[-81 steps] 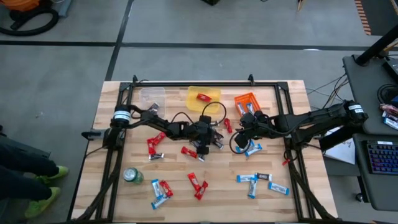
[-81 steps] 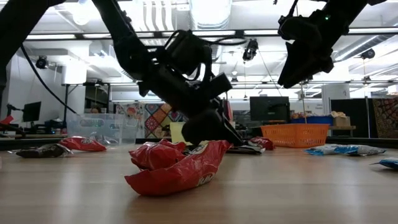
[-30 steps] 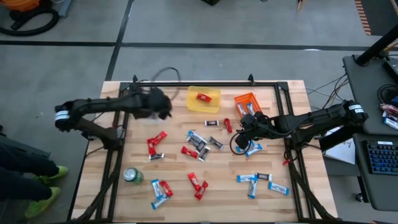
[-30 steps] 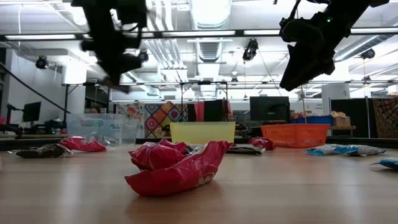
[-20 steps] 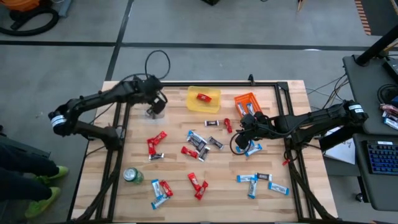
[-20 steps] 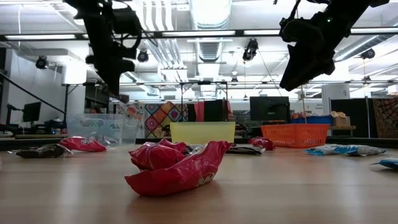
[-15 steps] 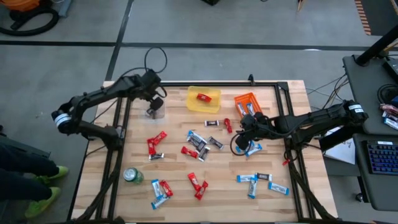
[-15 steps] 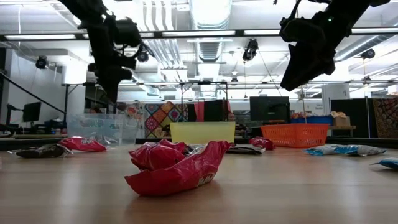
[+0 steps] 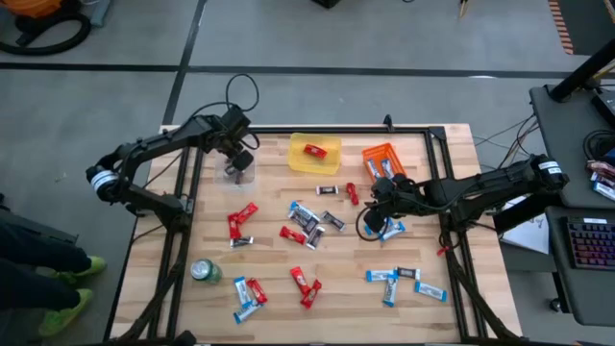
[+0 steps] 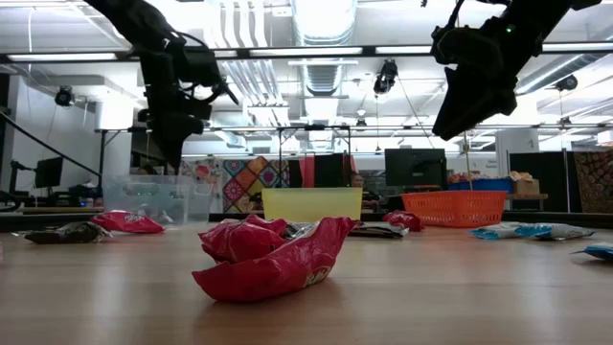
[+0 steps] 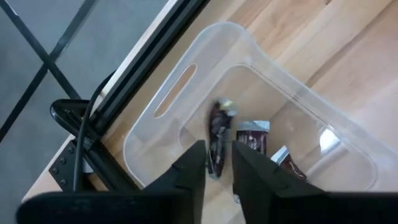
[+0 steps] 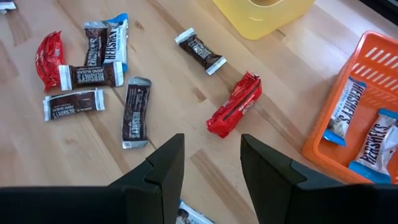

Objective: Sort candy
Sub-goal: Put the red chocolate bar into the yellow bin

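Observation:
My left gripper [image 9: 239,161] hangs over the clear bin [image 11: 186,81] at the table's far left, fingers pointing down and slightly apart. A dark brown candy [image 11: 217,134] shows blurred between and just past the fingertips, above the bin's floor, where other dark candy [image 11: 252,137] lies. My right gripper [image 12: 211,162] hovers open right of the table's middle, short of a red candy [image 12: 235,106], with nothing between its fingers. Loose candy lies flat on the table in the middle [image 9: 306,223], near left [image 9: 248,293] and near right [image 9: 404,281]. My left gripper stands with a finger on each long side of the dark brown candy [image 11: 216,155], coming from above. The candy is blurred and upright over the bin; whether the fingers touch it I cannot tell.
A yellow bin [image 9: 296,159] with one red candy and an orange basket [image 9: 370,154] with blue-and-white candy stand at the far edge. A green can [image 9: 205,272] stands near left. Black frame rails run along the table's left, right and far sides.
My left arm has swung its elbow out to the left. Its gripper has moved from the table's middle to over the clear bin, turning and rising.

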Tool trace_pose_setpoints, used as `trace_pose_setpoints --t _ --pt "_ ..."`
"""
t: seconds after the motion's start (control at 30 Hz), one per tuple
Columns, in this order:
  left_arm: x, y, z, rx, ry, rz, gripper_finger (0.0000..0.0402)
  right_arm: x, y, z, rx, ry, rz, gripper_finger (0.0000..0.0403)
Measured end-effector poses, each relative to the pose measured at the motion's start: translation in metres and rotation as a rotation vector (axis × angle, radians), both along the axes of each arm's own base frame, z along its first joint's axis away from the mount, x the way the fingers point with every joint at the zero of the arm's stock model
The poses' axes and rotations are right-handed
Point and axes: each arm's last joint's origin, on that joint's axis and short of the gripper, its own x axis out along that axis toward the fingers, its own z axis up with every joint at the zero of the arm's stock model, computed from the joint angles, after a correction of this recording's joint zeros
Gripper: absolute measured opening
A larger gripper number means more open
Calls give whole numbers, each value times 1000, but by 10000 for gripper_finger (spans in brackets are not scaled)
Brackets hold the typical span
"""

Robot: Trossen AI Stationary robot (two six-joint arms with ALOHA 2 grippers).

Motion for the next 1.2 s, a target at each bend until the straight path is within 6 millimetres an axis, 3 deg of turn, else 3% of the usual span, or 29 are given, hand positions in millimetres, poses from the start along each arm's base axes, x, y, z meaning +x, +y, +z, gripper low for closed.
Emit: trace_pose_setpoints --t 0.17,0.33,0.73,1.0,1.2 --pt "-1 -3 5 8 -54 68 100 0 -1 0 16 -24 -65 144" --pt "9 -17 10 17 -141 70 102 5 -1 -8 35 -19 -131 144" --pt "63 -95 10 100 -443 -263 82 34 -5 -32 25 53 -209 144" --pt "74 -135 -2 183 -557 -233 82 59 -19 -52 -12 137 -273 144" --pt "75 -154 -3 208 -578 -244 81 74 -28 -65 -22 194 -291 144"
